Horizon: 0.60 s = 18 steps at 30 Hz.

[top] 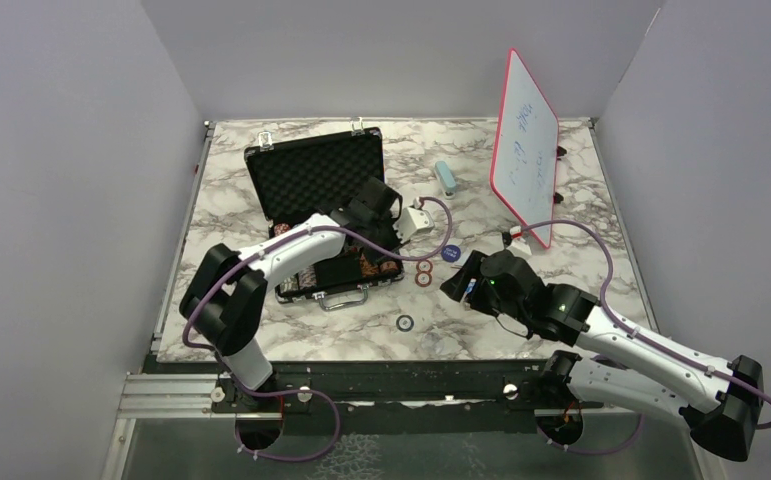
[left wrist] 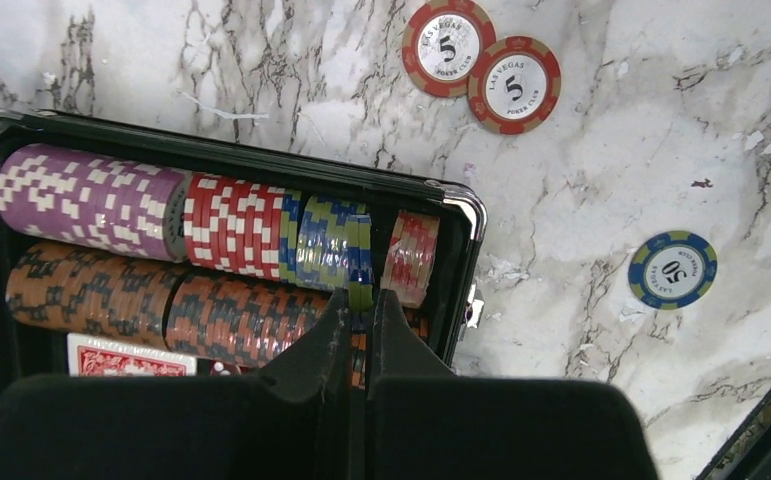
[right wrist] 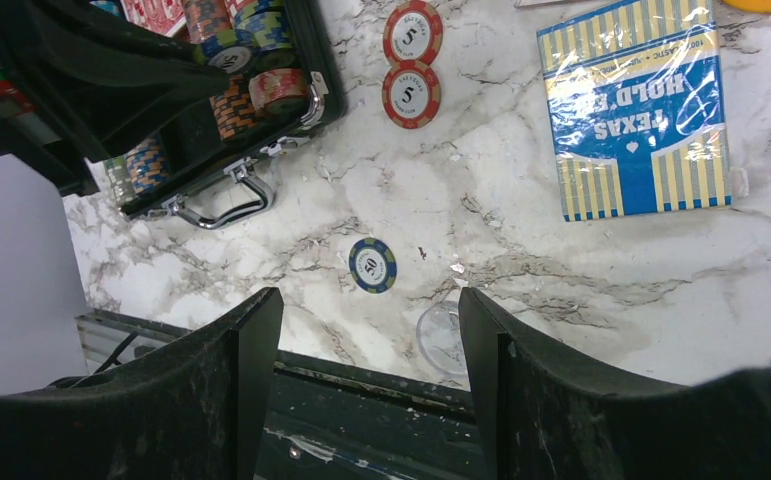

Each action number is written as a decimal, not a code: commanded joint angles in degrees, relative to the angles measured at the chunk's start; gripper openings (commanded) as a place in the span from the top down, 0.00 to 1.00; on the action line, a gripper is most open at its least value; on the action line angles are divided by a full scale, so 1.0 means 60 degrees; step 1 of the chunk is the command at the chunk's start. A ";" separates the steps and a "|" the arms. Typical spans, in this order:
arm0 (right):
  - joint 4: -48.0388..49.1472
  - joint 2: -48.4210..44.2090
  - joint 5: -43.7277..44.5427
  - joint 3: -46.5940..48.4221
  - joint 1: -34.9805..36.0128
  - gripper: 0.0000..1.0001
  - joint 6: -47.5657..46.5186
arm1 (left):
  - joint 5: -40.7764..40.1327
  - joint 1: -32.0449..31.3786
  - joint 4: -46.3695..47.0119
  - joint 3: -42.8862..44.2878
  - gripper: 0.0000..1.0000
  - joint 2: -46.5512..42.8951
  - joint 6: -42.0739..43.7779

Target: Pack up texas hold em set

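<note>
The black briefcase point(top: 301, 175) lies open with its foam lid up. Rows of striped poker chips point(left wrist: 91, 195) fill it, and a red card deck point(left wrist: 126, 360) lies below them. My left gripper point(left wrist: 361, 298) reaches into the case's right end point(top: 366, 258), shut on a blue-and-green chip point(left wrist: 361, 262) standing at the end of a row. Two red chips point(left wrist: 481, 65) and a blue chip point(right wrist: 373, 265) lie loose on the marble. The blue card deck point(right wrist: 636, 110) lies right of them. My right gripper point(right wrist: 366, 298) hovers open above the near table edge point(top: 458, 282), holding nothing.
A red-framed whiteboard point(top: 526, 150) stands at the back right, with a pale blue block point(top: 445, 177) beside it. A clear round disc point(right wrist: 441, 340) lies near the blue chip. A dark blue round piece point(top: 450, 253) sits by the right gripper. The case handle point(right wrist: 223, 205) faces the near edge.
</note>
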 commanded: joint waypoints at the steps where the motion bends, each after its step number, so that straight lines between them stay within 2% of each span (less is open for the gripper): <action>1: 0.0110 0.0054 -0.0072 0.0158 0.0001 0.32 -0.0099 | 0.0268 0.0000 -0.0389 0.0478 0.99 0.0514 0.0065; 5: 0.0066 0.0076 -0.0058 0.0182 0.0001 0.32 -0.0145 | -0.0046 0.0001 -0.0434 0.0577 0.95 0.0589 0.0094; 9: 0.0066 0.0081 -0.0065 0.0211 -0.0009 0.32 -0.0162 | -0.0219 0.0000 -0.0544 0.0846 0.84 0.0590 -0.0242; 18: 0.0037 0.0104 -0.0128 0.0203 0.0001 0.32 -0.0176 | 0.0023 0.0000 -0.0569 0.0658 0.82 0.0373 -0.0167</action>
